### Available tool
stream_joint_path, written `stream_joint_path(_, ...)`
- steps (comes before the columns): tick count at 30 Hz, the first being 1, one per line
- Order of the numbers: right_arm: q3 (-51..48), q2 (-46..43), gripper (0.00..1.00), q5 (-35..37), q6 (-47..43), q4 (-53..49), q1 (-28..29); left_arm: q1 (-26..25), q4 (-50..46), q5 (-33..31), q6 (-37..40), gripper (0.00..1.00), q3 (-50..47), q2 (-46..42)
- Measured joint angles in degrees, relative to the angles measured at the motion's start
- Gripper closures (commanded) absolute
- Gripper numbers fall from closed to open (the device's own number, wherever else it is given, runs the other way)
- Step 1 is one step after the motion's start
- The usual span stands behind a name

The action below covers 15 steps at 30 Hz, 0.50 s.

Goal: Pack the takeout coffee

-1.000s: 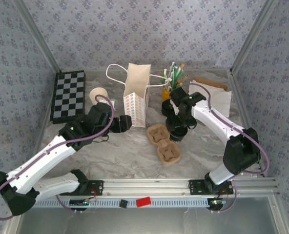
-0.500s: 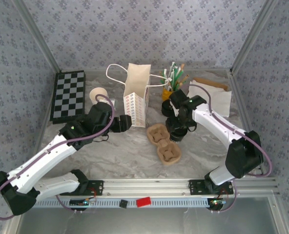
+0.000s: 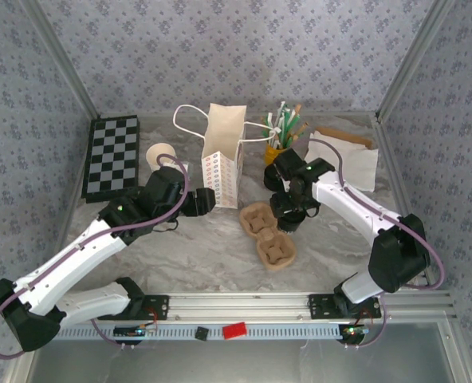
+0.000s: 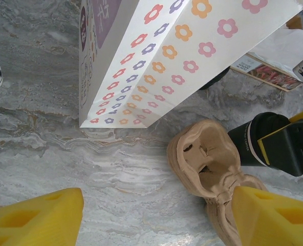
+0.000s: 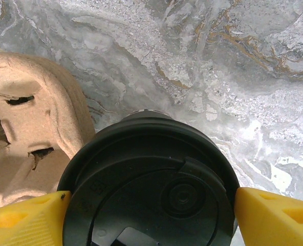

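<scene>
While the right gripper [image 5: 151, 218] stands over the takeout coffee [image 5: 151, 174], a small dark paper cup under a round black plastic lid, its yellow pads [image 5: 26, 218] press the lid rim from both sides; we judge it clamped on the cup. The cup sits just beside the tan moulded-pulp cup carrier [image 3: 268, 237] on the marble-patterned table [image 3: 196, 247]; whether its base has left the surface we cannot tell. The left gripper [image 4: 156, 220] hangs near the foot of the upright white flower-printed paper bag [image 3: 222, 159], fingers apart and empty. In our judgement the transfer step is in hand. The next move calls for a level carry into a carrier well or the bag, without tipping the cup.
</scene>
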Motion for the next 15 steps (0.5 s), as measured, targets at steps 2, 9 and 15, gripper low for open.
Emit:
stream_joint_path(2, 0.0, 0.1, 0.17, 0.4, 0.2, 0.0, 0.3, 0.2, 0.0, 0.0, 0.0, 0.24, 0.0, 0.0)
stream_joint_path(9, -0.5, 0.1, 0.17, 2.3, 1.7, 0.5, 1.7, 0.4, 0.0, 0.0, 0.0, 0.24, 0.0, 0.5)
stream_joint_path(15, -0.4, 0.6, 0.18, 3.7, 3.2, 1.0, 3.5, 0.4, 0.0, 0.0, 0.0, 0.24, 0.0, 0.7)
